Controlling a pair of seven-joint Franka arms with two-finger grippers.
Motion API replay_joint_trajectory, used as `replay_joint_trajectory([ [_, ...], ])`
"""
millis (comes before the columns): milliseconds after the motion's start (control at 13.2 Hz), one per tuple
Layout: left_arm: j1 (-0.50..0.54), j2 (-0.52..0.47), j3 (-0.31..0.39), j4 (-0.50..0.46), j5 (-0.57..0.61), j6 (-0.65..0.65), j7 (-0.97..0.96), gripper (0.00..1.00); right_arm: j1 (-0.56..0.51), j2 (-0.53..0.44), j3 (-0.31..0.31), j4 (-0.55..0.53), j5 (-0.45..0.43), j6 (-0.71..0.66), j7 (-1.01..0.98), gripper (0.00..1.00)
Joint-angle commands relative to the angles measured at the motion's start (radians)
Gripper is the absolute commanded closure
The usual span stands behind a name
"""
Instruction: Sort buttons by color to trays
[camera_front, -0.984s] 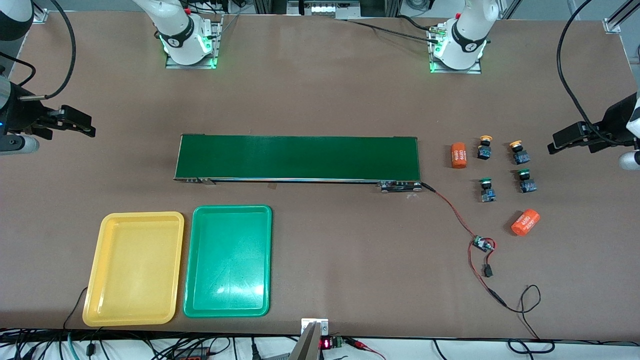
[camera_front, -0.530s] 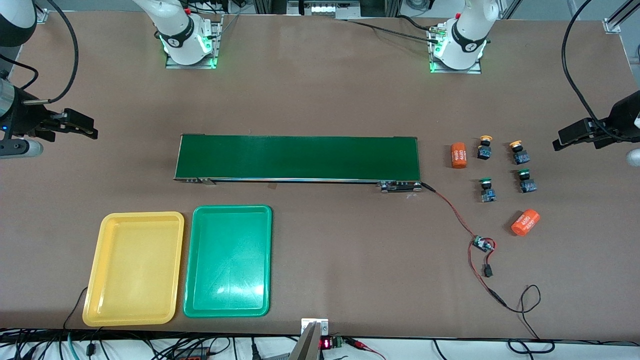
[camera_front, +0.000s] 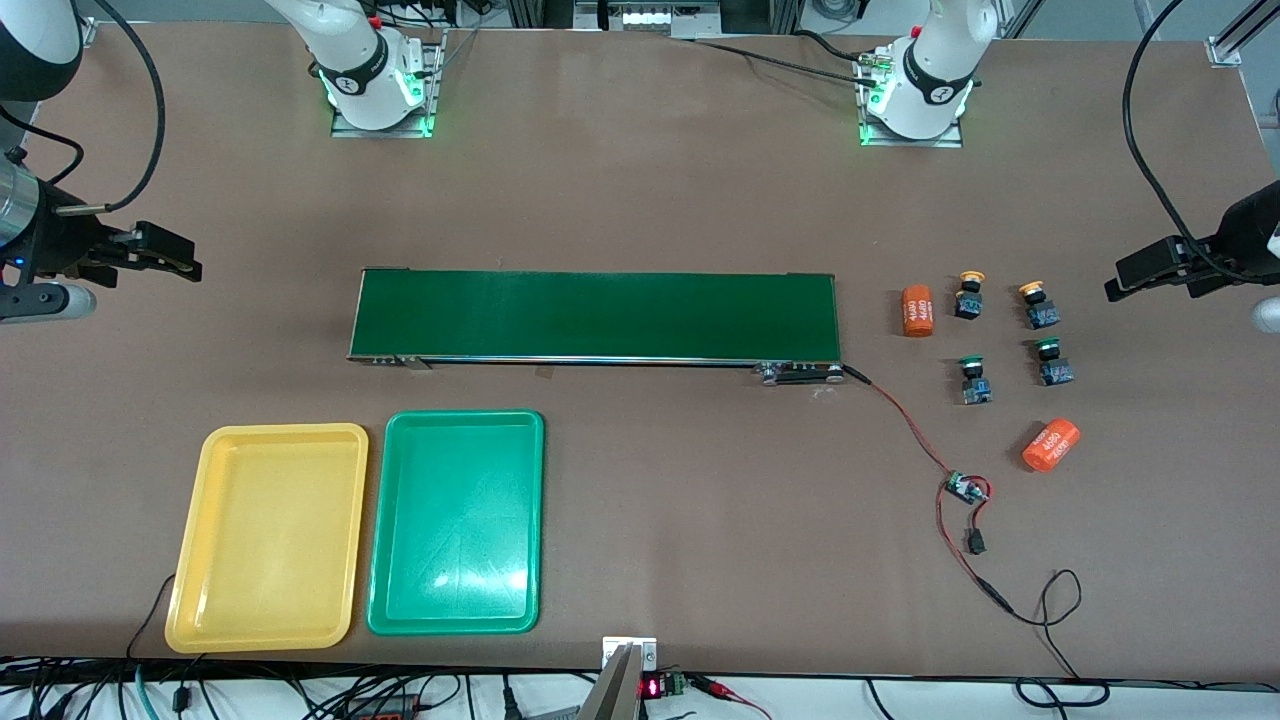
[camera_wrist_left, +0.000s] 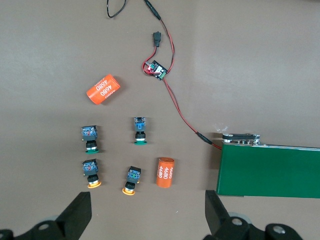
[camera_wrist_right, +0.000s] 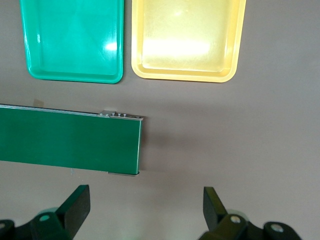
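Both the left end effector (camera_front: 1125, 282) and right end effector (camera_front: 180, 262), partly cut off, hover spread apart.

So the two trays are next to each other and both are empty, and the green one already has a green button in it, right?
Not quite. The green tray has no button in it; the front view shows it bare, like the yellow tray beside it. Both green buttons sit on the table at the left arm's end, with the two yellow ones.
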Motion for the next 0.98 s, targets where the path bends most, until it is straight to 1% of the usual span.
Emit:
replay_joint_trajectory([
  [0,0.004,0.007,-0.005,-0.014,0.024,-0.014,-0.024,0.00,0.002,0.009,0.003,0.020,0.004,-0.005,-0.001,0.00],
  [454,0.004,0.133,-0.001,-0.008,0.018,-0.002,-0.006,0.00,0.007,0.009,0.002,0.018,0.001,-0.005,-0.003,0.00],
  [681,-0.011,0.235,0.002,0.037,0.028,-0.003,-0.015,0.00,0.010,0.018,0.002,0.017,-0.001,-0.008,-0.004,0.00],
  [833,0.001,0.313,-0.001,0.028,0.015,0.024,-0.018,0.00,0.010,0.020,0.002,0.017,-0.002,-0.008,-0.006,0.00],
  [909,0.005,0.355,-0.002,0.014,0.013,0.068,-0.020,0.00,0.008,0.020,0.002,0.022,-0.010,-0.009,-0.006,0.00],
])
